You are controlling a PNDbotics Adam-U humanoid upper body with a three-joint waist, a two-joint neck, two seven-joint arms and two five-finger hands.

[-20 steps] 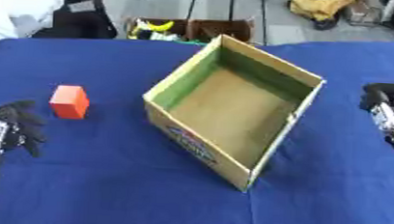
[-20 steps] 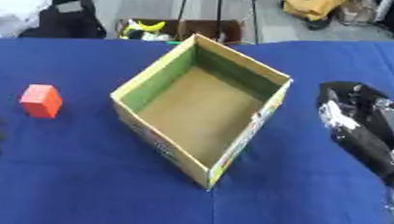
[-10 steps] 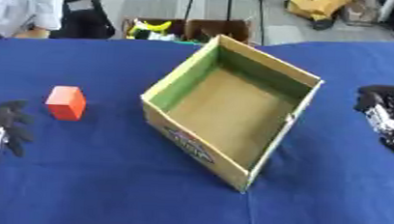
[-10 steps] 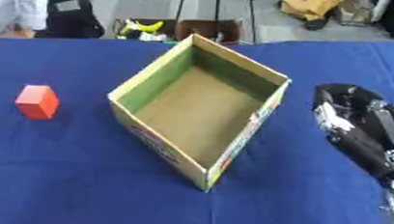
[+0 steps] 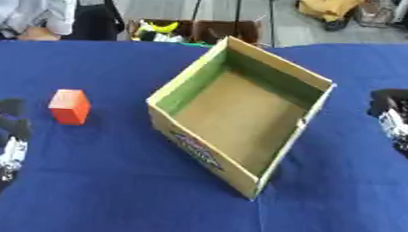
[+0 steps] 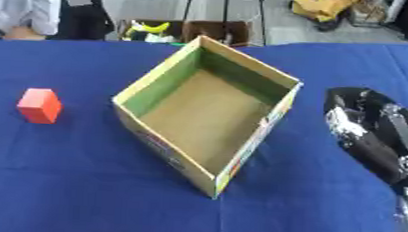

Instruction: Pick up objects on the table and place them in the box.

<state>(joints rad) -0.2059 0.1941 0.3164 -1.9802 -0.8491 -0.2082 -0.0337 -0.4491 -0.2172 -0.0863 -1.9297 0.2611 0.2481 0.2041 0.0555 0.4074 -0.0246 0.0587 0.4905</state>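
Sitting on blue cloth (image 5: 107,193): open cardboard box (image 5: 240,162), orange cube (image 5: 70,106).

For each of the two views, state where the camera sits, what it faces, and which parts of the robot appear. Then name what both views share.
Left eye view: head camera, looking down at the blue table; left hand at left edge, right hand at right edge.
Right eye view: same head, slightly to the right; only the right hand and arm show.
Shared: open cardboard box and orange block.
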